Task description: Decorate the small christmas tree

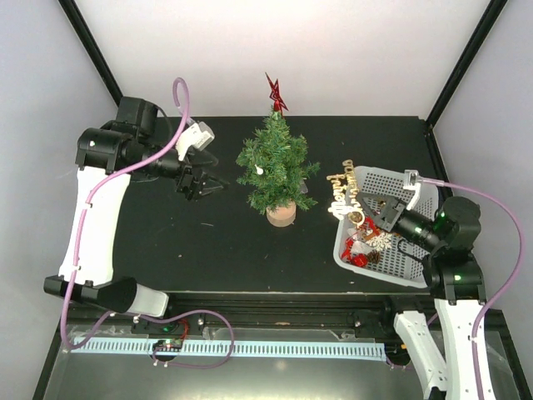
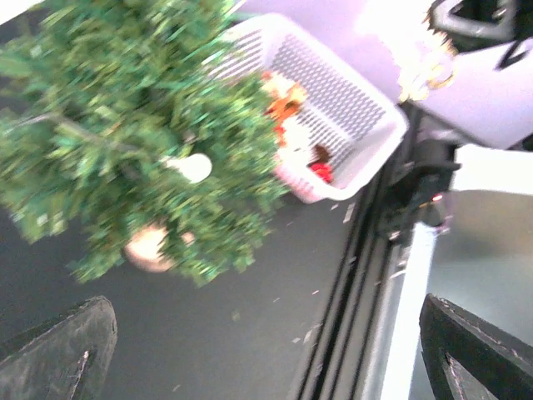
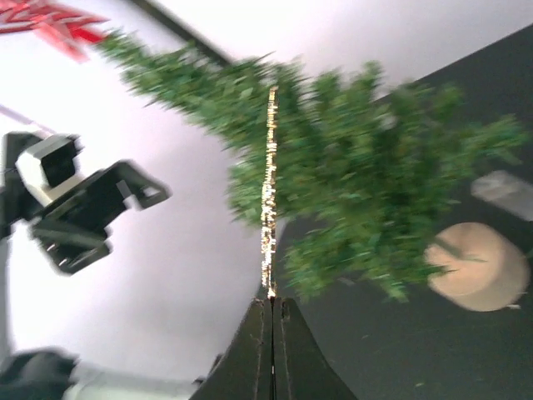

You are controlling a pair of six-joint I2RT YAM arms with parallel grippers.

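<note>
The small christmas tree (image 1: 275, 171) stands mid-table on a light-wood disc, with a red star (image 1: 276, 92) on top and a small white ornament (image 1: 259, 169) on its left side. My right gripper (image 1: 366, 202) is shut on a gold glitter word ornament (image 1: 344, 187) and holds it just right of the tree, above the basket's left edge. In the right wrist view the fingers (image 3: 287, 333) pinch the ornament (image 3: 268, 192) edge-on in front of the tree (image 3: 375, 175). My left gripper (image 1: 196, 183) is open and empty, left of the tree; its view shows the tree (image 2: 125, 142).
A white plastic basket (image 1: 408, 258) at the right holds several red, white and gold ornaments (image 1: 364, 242); it also shows in the left wrist view (image 2: 358, 108). A black rail (image 1: 275, 304) runs along the table's near edge. The cell walls stand behind and beside.
</note>
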